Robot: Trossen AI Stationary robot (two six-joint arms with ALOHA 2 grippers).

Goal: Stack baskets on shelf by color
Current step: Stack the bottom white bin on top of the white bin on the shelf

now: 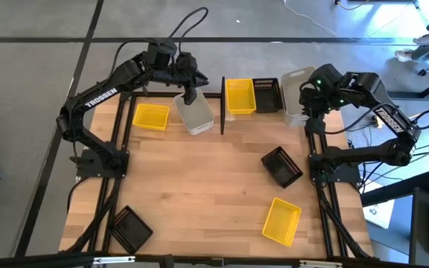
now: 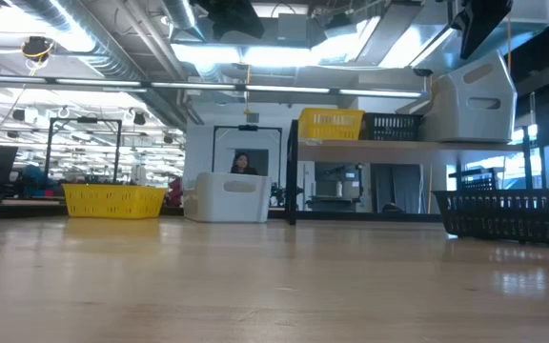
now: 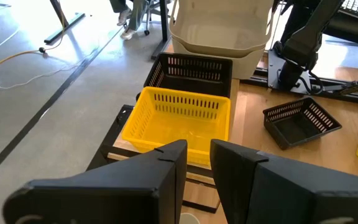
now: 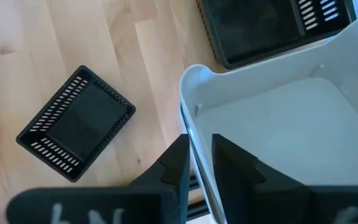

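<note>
The shelf (image 2: pixel 370 145) stands at the table's far edge. On it are a yellow basket (image 1: pixel 239 95), a black slatted basket (image 1: pixel 267 93) and whitish baskets (image 1: pixel 296 89) at its right end. My right gripper (image 4: pixel 199 146) is part open at the upper whitish basket there. My left gripper (image 1: pixel 191 95) hangs above another whitish basket (image 1: pixel 196 113), which rests on its base on the table left of the shelf. Its fingers (image 3: pixel 169 158) are a little apart, and in the low view it is well above the basket (image 2: pixel 229 195). My right gripper straddles the upper whitish basket's rim (image 4: pixel 188 118) at one side wall, one finger inside and one outside. The fingers come from above, pointing down. The basket sits tilted over a second whitish basket (image 3: pixel 247 62) on the shelf's right end.
On the table lie a yellow basket (image 1: pixel 151 117) at far left, a black one (image 1: pixel 281 165) right of centre, a yellow one (image 1: pixel 281 221) near right and a black one (image 1: pixel 129 227) near left. The black shelf post (image 1: pixel 223 104) stands beside the left gripper.
</note>
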